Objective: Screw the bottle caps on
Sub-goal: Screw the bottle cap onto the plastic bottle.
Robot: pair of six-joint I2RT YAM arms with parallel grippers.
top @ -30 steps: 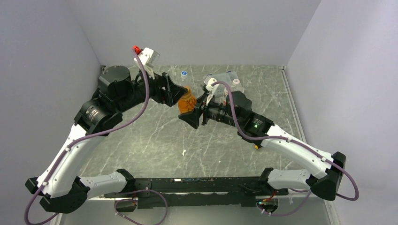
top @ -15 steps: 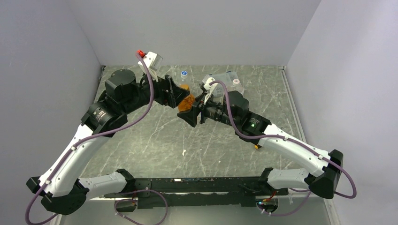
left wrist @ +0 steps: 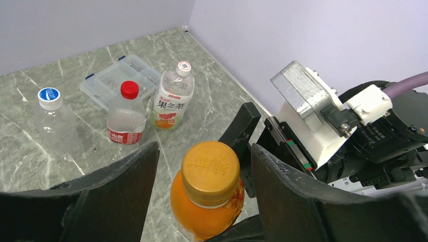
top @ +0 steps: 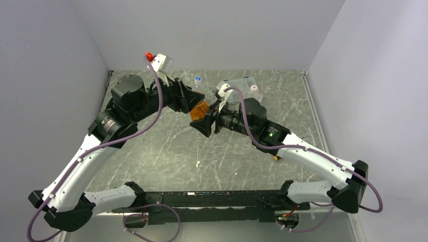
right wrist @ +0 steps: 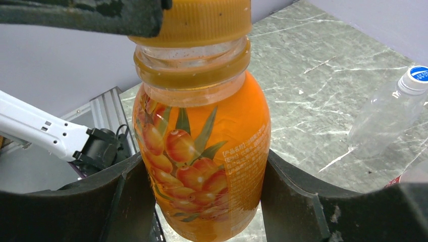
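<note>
Now the right tool (right wrist: 202, 169) is clamped on the body of the orange bottle (right wrist: 199, 121), held between the two arms. The left tool (left wrist: 204, 156) has its jaws apart around the orange cap (left wrist: 210, 170), with a gap showing on each side.

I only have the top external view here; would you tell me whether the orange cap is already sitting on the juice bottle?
Observer: Yes. The left wrist view shows the orange cap sitting on the neck of the juice bottle. I cannot tell how tightly it is screwed on.
Operator: Thank you. Is the left pincer gripping that cap?
Observer: Not visibly. The left pincer stands open around it, with a gap showing on each side of the cap.
Operator: And what is the right pincer doing?
Observer: In the right wrist view, the right pincer is clamped on the bottle's body, pressing against both sides.
</note>
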